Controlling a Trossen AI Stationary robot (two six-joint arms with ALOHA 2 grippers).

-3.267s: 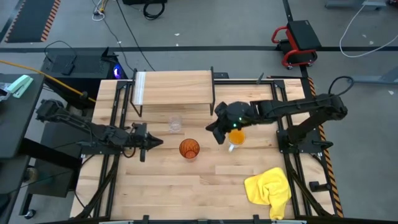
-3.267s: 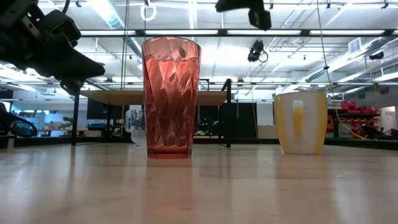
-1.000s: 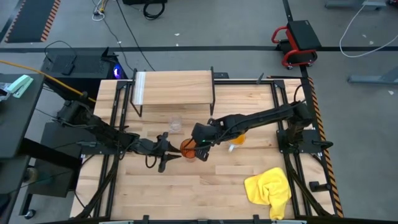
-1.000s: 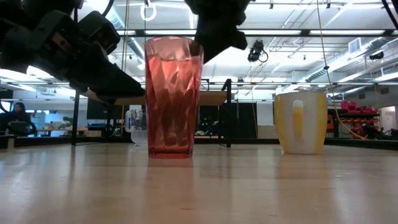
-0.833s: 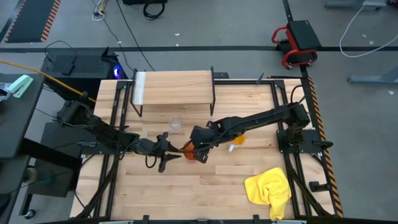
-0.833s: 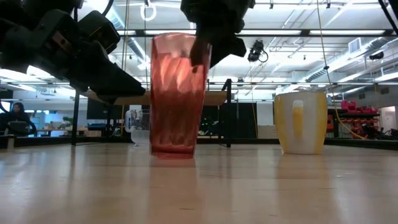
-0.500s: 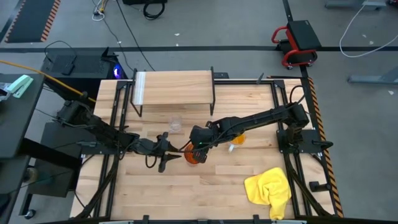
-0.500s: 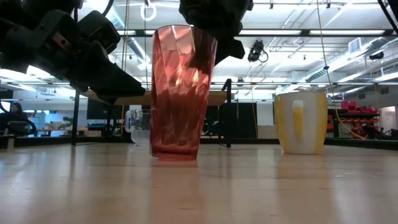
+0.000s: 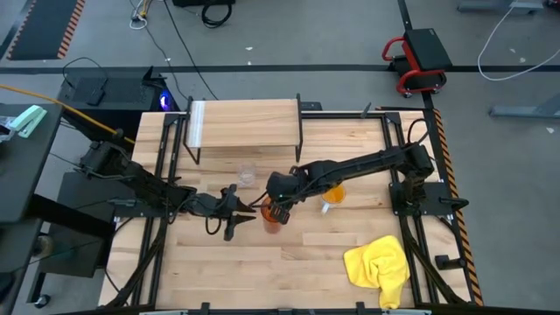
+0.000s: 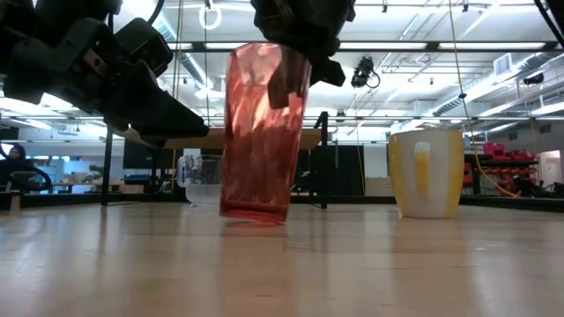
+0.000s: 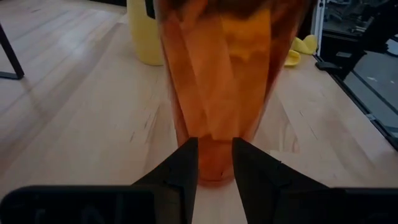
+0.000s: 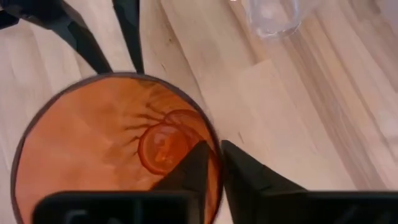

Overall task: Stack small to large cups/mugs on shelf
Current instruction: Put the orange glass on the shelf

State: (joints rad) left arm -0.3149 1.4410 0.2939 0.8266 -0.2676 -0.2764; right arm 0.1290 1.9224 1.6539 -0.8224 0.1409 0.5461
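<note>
We found the tumbler (image 10: 258,132) at the centre of the frame, tilted, its base barely clear of the desk (image 10: 282,264). The right pincer (image 12: 214,163) was closed on its rim from above, one finger inside the wall and one outside. The left pincer (image 11: 214,163) stood just beside its middle, jaws a narrow gap apart, holding nothing. The shelf (image 9: 245,122) lay toward the upper centre in the high view, with the clear glass (image 9: 248,175) between. We judged the right arm the nearer.

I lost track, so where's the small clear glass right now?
In the high view the small clear glass stands on the tabletop just in front of the shelf, behind the red tumbler.
</note>
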